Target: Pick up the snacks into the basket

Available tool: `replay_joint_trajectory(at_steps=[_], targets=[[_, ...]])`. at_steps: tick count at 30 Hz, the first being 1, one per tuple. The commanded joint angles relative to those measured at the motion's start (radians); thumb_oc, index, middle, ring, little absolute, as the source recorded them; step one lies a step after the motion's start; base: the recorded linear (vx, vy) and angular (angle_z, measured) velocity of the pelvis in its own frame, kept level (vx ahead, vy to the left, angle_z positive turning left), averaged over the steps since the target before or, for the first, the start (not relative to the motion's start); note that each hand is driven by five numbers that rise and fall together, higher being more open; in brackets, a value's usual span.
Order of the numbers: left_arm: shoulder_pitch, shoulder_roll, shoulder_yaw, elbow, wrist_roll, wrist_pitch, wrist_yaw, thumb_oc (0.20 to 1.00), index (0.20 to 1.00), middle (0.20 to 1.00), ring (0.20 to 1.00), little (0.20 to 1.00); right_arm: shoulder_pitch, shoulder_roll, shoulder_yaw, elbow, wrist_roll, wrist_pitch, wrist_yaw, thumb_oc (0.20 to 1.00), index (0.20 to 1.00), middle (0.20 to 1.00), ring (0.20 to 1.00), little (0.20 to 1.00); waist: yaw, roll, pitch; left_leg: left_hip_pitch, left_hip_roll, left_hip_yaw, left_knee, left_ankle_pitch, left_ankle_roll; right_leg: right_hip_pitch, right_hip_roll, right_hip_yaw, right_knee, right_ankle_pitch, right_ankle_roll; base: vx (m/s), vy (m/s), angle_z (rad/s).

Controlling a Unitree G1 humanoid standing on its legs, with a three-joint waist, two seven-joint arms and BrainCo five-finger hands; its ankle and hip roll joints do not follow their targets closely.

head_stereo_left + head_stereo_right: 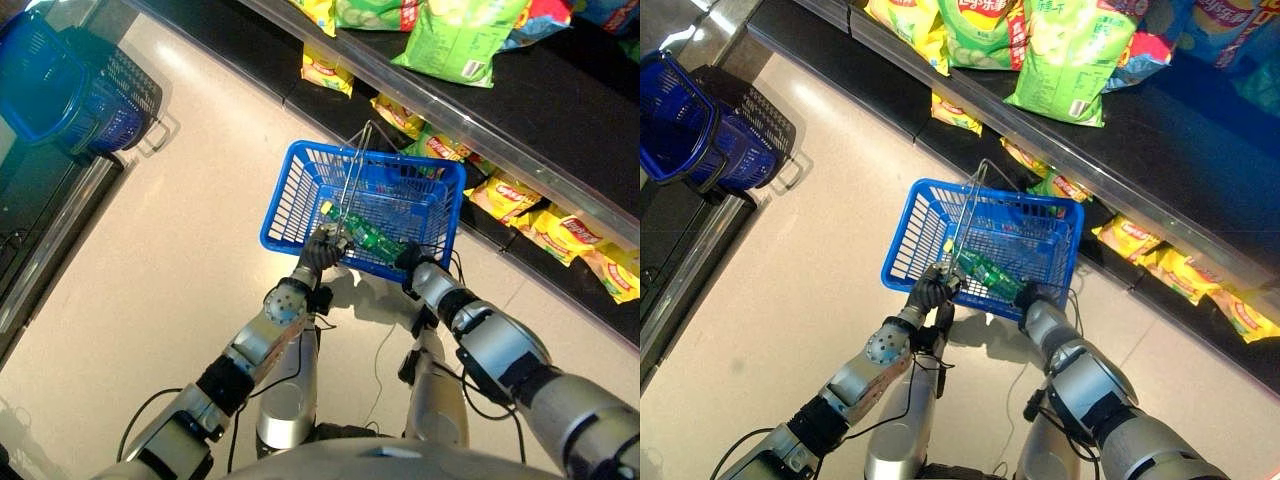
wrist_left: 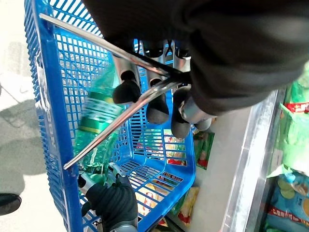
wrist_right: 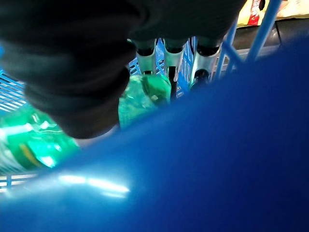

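Your left hand [image 1: 322, 250] has its fingers curled around the thin wire handle [image 2: 116, 58] of the blue basket [image 1: 290, 190], so it is holding the basket up. Your right hand [image 1: 412, 260] reaches over the near rim, and its fingers are wrapped on a green bottle [image 1: 365, 232] that lies inside the basket, just past your fingertips. The bottle looks smooth and slippery, a bit heavy, and it can roll, so hold it around the middle. The snack bags [image 1: 560, 230] sit on the shelf beyond the basket, off to your right hand's side. They look light, puffy and crinkly. I think you should pinch a bag softly near its top edge.
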Motion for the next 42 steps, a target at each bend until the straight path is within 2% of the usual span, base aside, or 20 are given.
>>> replay_joint_trajectory(at_steps=[1,6,10,12,13,14,16,20,23,27,28,30,31,33,34,35,36,39,40,42], targets=[[-0.113,-0.028,0.060,-0.241,-0.034,-0.101,0.002,0.200,0.200,0.200,0.200,0.200,-0.040,-0.023,-0.021,-0.002,0.004,-0.012,-0.038,1.000,1.000,1.000,1.000,1.000,0.020,0.004,0.024,0.010,-0.105,0.021,-0.082,0.035,0.079,-0.011,-0.006,0.032,0.107,-0.042,0.034,0.00,0.000,0.00],[-0.106,-0.031,0.073,-0.228,-0.028,-0.099,0.021,0.200,0.200,0.200,0.200,0.200,-0.036,-0.013,-0.017,-0.036,0.016,-0.025,-0.055,1.000,1.000,1.000,1.000,1.000,0.013,-0.003,0.028,0.015,-0.102,0.027,-0.083,0.034,0.079,-0.010,-0.005,0.036,0.107,-0.045,0.033,0.00,0.000,0.00],[-0.083,-0.024,0.116,-0.206,-0.022,-0.097,0.047,0.200,0.200,0.200,0.200,0.200,0.024,0.015,-0.028,-0.126,0.095,-0.061,-0.074,1.000,1.000,1.000,1.000,1.000,-0.005,-0.018,0.028,0.024,-0.096,0.036,-0.084,0.030,0.079,-0.009,-0.001,0.043,0.108,-0.048,0.032,0.00,0.000,0.00],[-0.063,-0.018,0.147,-0.172,-0.005,-0.093,0.070,0.200,0.200,0.200,0.200,0.200,0.069,0.026,-0.051,-0.218,0.185,-0.090,-0.091,1.000,1.000,1.000,1.000,1.000,-0.018,-0.029,0.027,0.033,-0.091,0.044,-0.084,0.027,0.078,-0.006,0.001,0.049,0.110,-0.052,0.030,0.02,0.005,-0.02],[-0.032,-0.011,0.185,-0.131,0.002,-0.093,0.090,0.200,0.200,0.200,0.200,0.200,0.115,0.008,-0.070,-0.357,0.250,-0.116,-0.107,1.000,1.000,1.000,1.000,1.000,-0.032,-0.042,0.024,0.039,-0.087,0.051,-0.083,0.026,0.077,-0.006,0.005,0.054,0.114,-0.055,0.028,0.02,0.005,-0.04],[-0.029,-0.011,0.185,-0.131,0.002,-0.093,0.089,0.200,0.200,0.200,0.200,0.200,0.120,0.007,-0.069,-0.363,0.250,-0.113,-0.108,1.000,1.000,1.000,1.000,1.000,-0.032,-0.042,0.023,0.040,-0.088,0.051,-0.084,0.026,0.077,-0.006,0.005,0.055,0.114,-0.056,0.028,0.02,-0.001,-0.04],[0.001,-0.003,0.244,-0.077,0.017,-0.087,0.116,0.200,0.200,0.200,0.200,0.200,0.252,-0.025,-0.122,-0.587,0.335,-0.157,-0.125,1.000,1.000,1.000,1.000,1.000,-0.057,-0.055,0.022,0.051,-0.081,0.061,-0.085,0.024,0.075,-0.006,0.009,0.063,0.119,-0.060,0.027,0.01,-0.001,-0.08],[0.056,0.001,0.308,0.026,0.005,-0.087,0.141,0.200,0.200,0.200,0.200,0.200,0.415,-0.068,-0.203,-0.751,0.391,-0.189,-0.131,1.000,1.000,1.000,1.000,1.000,-0.089,-0.070,0.013,0.064,-0.072,0.068,-0.084,0.023,0.072,0.003,0.016,0.066,0.126,-0.075,0.022,0.01,-0.036,-0.12],[0.127,-0.014,0.406,0.190,0.030,-0.064,0.166,0.200,0.200,0.200,0.200,0.200,0.627,-0.113,-0.298,-0.933,0.378,-0.218,-0.133,1.000,1.000,1.000,1.000,1.000,-0.136,-0.081,-0.015,0.114,-0.050,0.078,-0.081,0.016,0.062,0.038,0.040,0.076,0.145,-0.110,0.006,0.03,-0.096,-0.06],[0.148,-0.027,0.439,0.343,0.088,-0.040,0.176,0.200,0.200,0.200,0.200,0.200,0.712,-0.113,-0.330,-0.979,0.403,-0.232,-0.123,1.000,1.000,1.000,1.000,1.000,-0.159,-0.086,-0.055,0.140,-0.032,0.084,-0.083,0.024,0.050,0.061,0.069,0.083,0.138,-0.122,-0.007,0.03,-0.128,-0.23],[0.158,-0.045,0.449,0.487,0.121,-0.015,0.168,0.200,0.200,0.200,0.200,0.200,0.747,-0.112,-0.326,-0.970,0.412,-0.237,-0.103,1.000,1.000,1.000,1.000,1.000,-0.171,-0.087,-0.082,0.155,-0.012,0.091,-0.086,0.033,0.038,0.078,0.092,0.088,0.121,-0.123,-0.015,0.03,-0.137,-0.12],[0.157,-0.045,0.449,0.490,0.121,-0.017,0.168,0.200,0.200,0.200,0.200,0.200,0.748,-0.112,-0.326,-0.970,0.412,-0.237,-0.102,1.000,1.000,1.000,1.000,1.000,-0.170,-0.087,-0.082,0.156,-0.011,0.092,-0.087,0.033,0.037,0.079,0.094,0.088,0.119,-0.122,-0.016,0.01,-0.116,-0.21],[0.167,-0.068,0.456,0.610,0.144,0.002,0.160,0.200,0.200,0.200,0.200,0.200,0.770,-0.118,-0.322,-0.963,0.411,-0.230,-0.092,1.000,1.000,1.000,1.000,1.000,-0.173,-0.082,-0.111,0.161,0.016,0.092,-0.097,0.059,0.015,0.096,0.118,0.086,0.091,-0.121,-0.023,0.00,-0.127,-0.21],[0.172,-0.100,0.473,0.683,0.119,-0.004,0.149,0.200,0.200,0.200,0.200,0.200,0.778,-0.130,-0.326,-0.959,0.393,-0.223,-0.095,1.000,1.000,1.000,1.000,1.000,-0.174,-0.072,-0.131,0.159,0.028,0.091,-0.104,0.075,0.006,0.116,0.134,0.069,0.064,-0.121,-0.030,0.00,-0.173,-0.12],[0.173,-0.118,0.481,0.725,0.116,-0.005,0.140,0.200,0.200,0.200,0.200,0.200,0.783,-0.136,-0.336,-0.964,0.389,-0.224,-0.099,1.000,1.000,1.000,1.000,1.000,-0.177,-0.066,-0.134,0.163,0.030,0.112,-0.103,0.080,0.003,0.129,0.133,0.058,0.058,-0.122,-0.031,-0.04,-0.152,0.07],[0.176,-0.134,0.497,0.748,0.101,-0.007,0.142,0.200,0.200,0.200,0.200,0.200,0.789,-0.144,-0.349,-0.973,0.382,-0.223,-0.103,1.000,1.000,1.000,1.000,1.000,-0.189,-0.062,-0.144,0.161,0.039,0.173,-0.095,0.081,0.010,0.133,0.121,0.036,0.053,-0.120,-0.030,-0.04,-0.068,0.33],[0.182,-0.151,0.511,0.768,0.075,-0.010,0.139,0.200,0.200,0.200,0.200,0.200,0.783,-0.149,-0.341,-0.971,0.378,-0.220,-0.103,1.000,1.000,1.000,1.000,1.000,-0.187,-0.058,-0.150,0.176,0.041,0.192,-0.086,0.066,0.018,0.138,0.115,0.029,0.054,-0.125,-0.033,-0.05,-0.041,0.73],[0.206,-0.159,0.523,0.784,0.079,-0.019,0.123,0.200,0.200,0.200,0.200,0.200,0.780,-0.164,-0.334,-0.989,0.352,-0.213,-0.089,1.000,1.000,1.000,1.000,1.000,-0.177,-0.052,-0.181,0.196,0.046,0.156,-0.053,0.038,0.014,0.149,0.090,0.037,0.045,-0.116,-0.030,0.02,0.042,0.38],[0.219,-0.160,0.537,0.783,0.069,-0.024,0.138,0.200,0.200,0.200,0.200,0.200,0.778,-0.168,-0.326,-0.993,0.337,-0.209,-0.076,1.000,1.000,1.000,1.000,1.000,-0.176,-0.048,-0.203,0.206,0.073,0.148,-0.056,0.043,0.001,0.157,0.069,0.039,0.042,-0.107,-0.019,0.06,0.096,-0.02],[0.224,-0.161,0.542,0.776,0.059,-0.028,0.140,0.200,0.200,0.200,0.200,0.200,0.775,-0.169,-0.326,-0.997,0.332,-0.205,-0.077,1.000,1.000,1.000,1.000,1.000,-0.177,-0.047,-0.210,0.208,0.092,0.157,-0.058,0.048,-0.004,0.157,0.052,0.038,0.045,-0.102,-0.011,0.04,0.161,0.04]])
